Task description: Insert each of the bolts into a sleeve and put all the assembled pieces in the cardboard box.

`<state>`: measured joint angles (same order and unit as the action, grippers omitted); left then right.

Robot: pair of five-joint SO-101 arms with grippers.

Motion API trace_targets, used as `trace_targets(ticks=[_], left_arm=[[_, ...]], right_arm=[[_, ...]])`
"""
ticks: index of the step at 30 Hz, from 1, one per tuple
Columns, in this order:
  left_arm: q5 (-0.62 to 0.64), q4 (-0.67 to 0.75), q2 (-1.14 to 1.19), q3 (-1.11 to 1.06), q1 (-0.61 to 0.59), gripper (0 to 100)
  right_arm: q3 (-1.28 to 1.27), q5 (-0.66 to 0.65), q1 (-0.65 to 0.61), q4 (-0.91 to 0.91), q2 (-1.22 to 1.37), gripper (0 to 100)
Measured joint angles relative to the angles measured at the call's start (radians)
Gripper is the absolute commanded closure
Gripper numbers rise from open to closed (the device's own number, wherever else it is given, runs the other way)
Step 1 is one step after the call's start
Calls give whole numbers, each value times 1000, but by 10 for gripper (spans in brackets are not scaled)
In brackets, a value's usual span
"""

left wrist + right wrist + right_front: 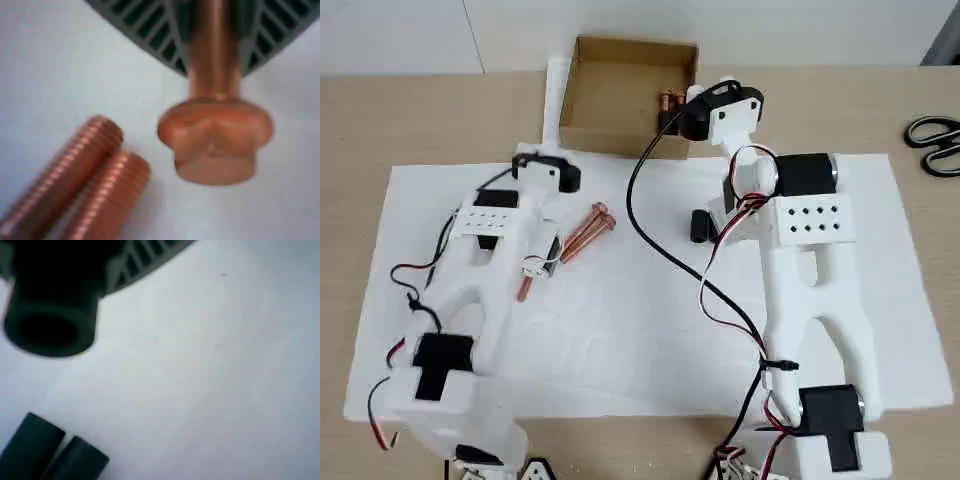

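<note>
pinching a copper bolt (215, 140) by its shank, the left gripper (540, 262) hangs low over the white foam mat (620, 330), with two more bolts (588, 232) lying side by side just beside it. the right gripper (712, 222) is clamped on a black sleeve (50, 325), two further sleeves (50, 452) lying together nearby. the cardboard box (610, 110) sits at the mat's far edge, copper pieces (668, 101) inside.
</note>
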<state>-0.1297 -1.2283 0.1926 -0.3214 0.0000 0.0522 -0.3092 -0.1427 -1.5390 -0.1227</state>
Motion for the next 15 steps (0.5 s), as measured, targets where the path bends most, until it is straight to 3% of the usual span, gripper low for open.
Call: trace_targets(ticks=[7,15], left_arm=[[6,-8,11,6,-5,881],[35,-61,17,51,-14,881]], right_arm=[[0,0,0,0,0,995],[0,0,0,0,0,995]])
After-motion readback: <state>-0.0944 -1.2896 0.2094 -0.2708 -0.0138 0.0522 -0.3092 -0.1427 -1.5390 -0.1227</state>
